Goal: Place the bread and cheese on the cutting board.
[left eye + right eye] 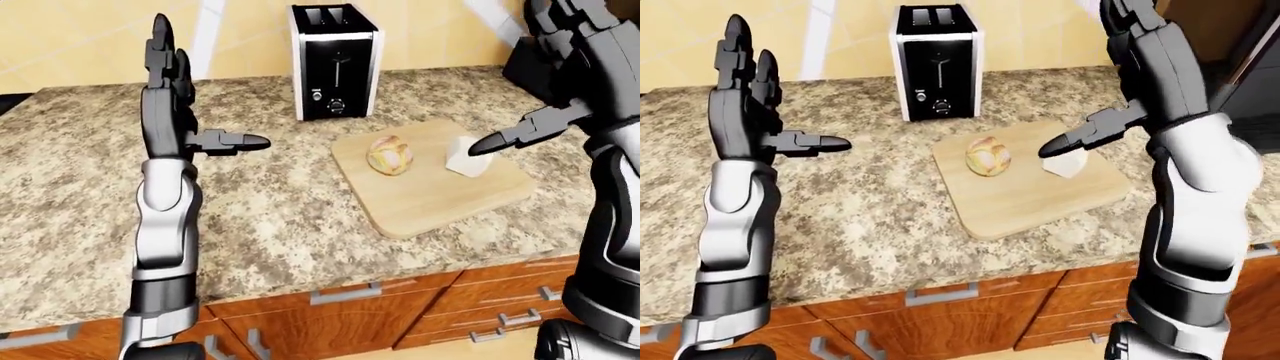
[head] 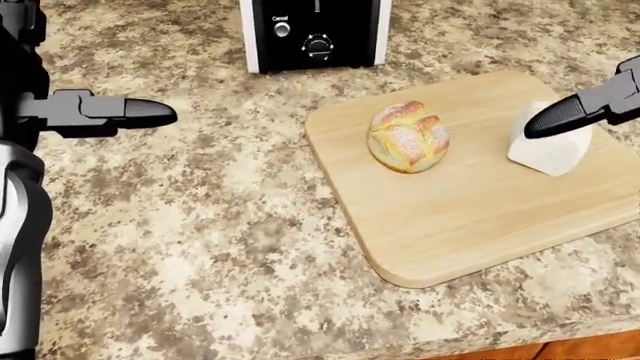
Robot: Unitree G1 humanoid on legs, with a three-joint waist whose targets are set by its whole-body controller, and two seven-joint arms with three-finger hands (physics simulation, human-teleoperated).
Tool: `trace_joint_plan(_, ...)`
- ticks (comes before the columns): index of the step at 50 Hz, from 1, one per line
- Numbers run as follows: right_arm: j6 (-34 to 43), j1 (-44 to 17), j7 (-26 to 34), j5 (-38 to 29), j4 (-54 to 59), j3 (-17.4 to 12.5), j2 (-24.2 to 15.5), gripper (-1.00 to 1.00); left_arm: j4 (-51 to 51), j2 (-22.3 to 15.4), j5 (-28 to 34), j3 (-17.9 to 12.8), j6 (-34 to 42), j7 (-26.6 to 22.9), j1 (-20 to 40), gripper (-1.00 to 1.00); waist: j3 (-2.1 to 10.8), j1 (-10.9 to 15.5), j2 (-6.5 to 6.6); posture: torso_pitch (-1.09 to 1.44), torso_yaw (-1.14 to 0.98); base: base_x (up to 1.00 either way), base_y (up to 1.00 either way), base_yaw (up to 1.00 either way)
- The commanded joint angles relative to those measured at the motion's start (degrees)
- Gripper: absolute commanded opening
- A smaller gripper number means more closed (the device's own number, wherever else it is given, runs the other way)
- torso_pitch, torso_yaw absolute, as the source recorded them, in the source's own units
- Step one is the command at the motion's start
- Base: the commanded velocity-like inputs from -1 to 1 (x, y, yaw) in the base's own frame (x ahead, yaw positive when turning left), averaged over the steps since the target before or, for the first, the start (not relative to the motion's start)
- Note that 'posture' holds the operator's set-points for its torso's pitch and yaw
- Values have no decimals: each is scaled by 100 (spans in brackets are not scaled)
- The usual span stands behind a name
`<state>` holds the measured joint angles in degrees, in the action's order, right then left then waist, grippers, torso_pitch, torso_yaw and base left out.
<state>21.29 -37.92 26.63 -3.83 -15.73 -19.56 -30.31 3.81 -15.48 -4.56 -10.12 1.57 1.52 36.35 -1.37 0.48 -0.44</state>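
Observation:
A round crusty bread roll point(image 2: 407, 136) lies on the wooden cutting board point(image 2: 470, 210). A white wedge of cheese point(image 2: 548, 148) lies on the board to the roll's right. My right hand point(image 1: 1130, 60) is raised above the board's right side, fingers spread open and empty; its thumb point(image 2: 580, 111) hangs over the cheese without touching it. My left hand point(image 1: 180, 90) is raised over the counter to the left of the board, fingers upright, thumb point(image 2: 110, 111) pointing right, open and empty.
A black and silver toaster point(image 1: 335, 60) stands on the granite counter point(image 1: 280, 217) just above the board in the view. A dark object point(image 1: 525, 64) sits at the counter's upper right. Wooden drawers point(image 1: 400, 311) run below the counter edge.

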Motion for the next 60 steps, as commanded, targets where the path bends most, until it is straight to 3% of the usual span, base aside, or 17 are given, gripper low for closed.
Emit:
trace_joint_plan(1, -179, -62, -427, 244, -168, -10, -61, 100, -94, -68, 10, -47, -240, -36, 108, 100, 63, -1, -30, 0, 0, 0, 0, 0)
trace_joint_plan(5, -622, -81, -1097, 385, -5, -155, -124, 100, 68, -83, 97, -42, -486, -67, 110, 100, 80, -5, -11, 0, 0, 0, 0, 0)
trace_joint_plan(10, -1098, 405, -1365, 320, 92, -324, -348, 100, 6, 33, 211, 45, -531, -57, 68, 100, 74, 10, -14, 0, 0, 0, 0, 0)
trace_joint_plan(18, -873, 615, -1621, 340, -228, -498, -411, 100, 14, 117, 319, 89, -584, -65, 54, 100, 88, 11, -16, 0, 0, 0, 0, 0)
trace_joint_plan(23, -517, 1141, -1693, 434, -867, -788, -261, 100, 29, 144, 346, 105, -582, -63, 59, 100, 81, 29, -39, 0, 0, 0, 0, 0)
trace_joint_plan(25, -804, 1299, -1641, 267, -1027, -791, -252, 100, 19, 167, 343, 119, -543, -46, 74, 100, 83, 35, -53, 0, 0, 0, 0, 0)
trace_joint_plan(28, -784, 1632, -1743, 169, -1679, -1094, -101, 100, 29, 164, 337, 113, -538, -41, 82, 100, 78, 37, -61, 0, 0, 0, 0, 0)
trace_joint_plan(36, -711, 2477, -1768, -132, -2876, -1383, 617, 100, 180, 120, 285, 73, -506, 31, 193, 100, 52, 35, -49, 0, 0, 0, 0, 0)
trace_joint_plan(37, -1329, 2346, -1928, -384, -2644, -1303, 532, 100, 197, 127, 284, 89, -476, 62, 247, 100, 53, 28, -54, 0, 0, 0, 0, 0)
trace_joint_plan(39, -1400, 2448, -1995, -375, -2702, -1474, 553, 100, 191, 125, 263, 91, -467, 67, 243, 100, 38, 31, -48, 0, 0, 0, 0, 0)
trace_joint_plan(41, -1603, 2780, -1940, -534, -2766, -1445, 778, 100, 201, 113, 269, 93, -435, 97, 266, 100, 35, 29, -60, 0, 0, 0, 0, 0)
trace_joint_plan(44, -1495, 3240, -1957, -516, -3085, -1620, 1278, 100, 147, 92, 197, 70, -341, 100, 282, 100, 39, 27, -72, 0, 0, 0, 0, 0)
trace_joint_plan(48, -1519, 3583, -2007, -447, -3211, -1869, 1600, 100, 59, 71, 127, 51, -220, 123, 302, 100, 35, 23, -72, 0, 0, 0, 0, 0)
trace_joint_plan(51, -1604, 3646, -2127, -470, -3095, -2088, 1655, 100, 48, 60, 108, 53, -207, 125, 305, 100, 24, 19, -74, 0, 0, 0, 0, 0)
trace_joint_plan(52, -1729, 3840, -2046, -322, -3171, -2319, 1714, 100, 44, 54, 106, 46, -191, 140, 312, 100, 20, 22, -75, 0, 0, 0, 0, 0)
trace_joint_plan(54, -1627, 3743, -2139, -286, -3084, -2504, 1576, 100, 4, 20, 79, 26, -169, 113, 319, 100, 18, 24, -79, 0, 0, 0, 0, 0)
trace_joint_plan(60, -1767, 3673, -2209, -463, -2917, -2437, 1445, 100, -198, -411, -183, -310, 143, 150, 299, 100, 8, -6, -79, 0, 0, 0, 0, 0)
